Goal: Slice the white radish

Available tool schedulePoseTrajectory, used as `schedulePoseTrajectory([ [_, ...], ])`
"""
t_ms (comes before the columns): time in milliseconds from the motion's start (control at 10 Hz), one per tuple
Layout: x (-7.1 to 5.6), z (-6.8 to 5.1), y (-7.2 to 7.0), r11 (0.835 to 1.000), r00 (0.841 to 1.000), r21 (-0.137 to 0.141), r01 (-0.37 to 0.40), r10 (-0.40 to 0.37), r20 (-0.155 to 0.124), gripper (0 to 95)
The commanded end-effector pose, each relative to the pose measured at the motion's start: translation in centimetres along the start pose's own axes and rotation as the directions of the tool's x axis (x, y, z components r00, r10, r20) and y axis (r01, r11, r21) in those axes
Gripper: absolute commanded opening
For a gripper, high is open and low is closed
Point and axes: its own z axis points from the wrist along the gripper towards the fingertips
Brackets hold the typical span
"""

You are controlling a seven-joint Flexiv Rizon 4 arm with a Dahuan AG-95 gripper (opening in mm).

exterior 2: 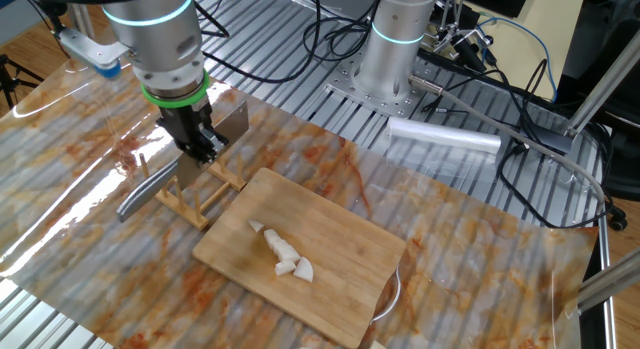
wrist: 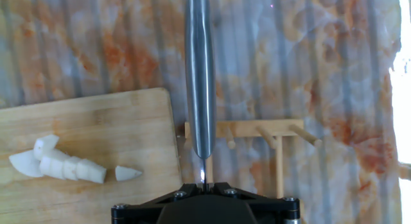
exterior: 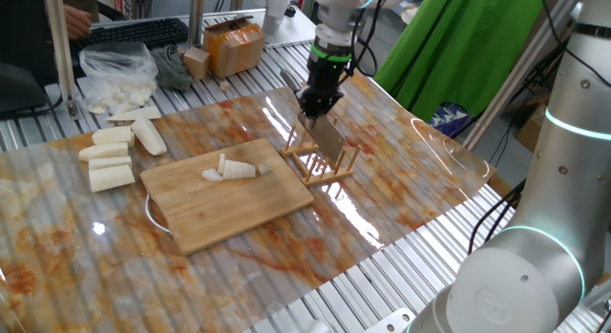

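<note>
Your gripper (exterior: pixel 315 106) has its fingers clenched on the knife (wrist: pixel 200 83), holding it over the wooden rack (exterior: pixel 322 161) just right of centre frame in one fixed view. The white radish (exterior: pixel 232 169), partly sliced, lies mid-frame on the cutting board (exterior: pixel 229 214) on the desk (exterior: pixel 401 180), apart from the blade.

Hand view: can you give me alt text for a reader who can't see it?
A knife with a metal handle is held in the pincer, over a wooden rack. To the left, the white radish lies sliced on a wooden cutting board.
</note>
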Motion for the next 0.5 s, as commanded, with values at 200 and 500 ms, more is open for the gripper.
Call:
schedulePoseTrajectory([
  [200,-0.5,0.9,0.4,1.000,1.000,0.001,0.000,0.000,-0.003,0.0],
  [500,-1.2,2.2,0.0,1.000,1.000,0.000,0.014,-0.014,0.007,0.0],
])
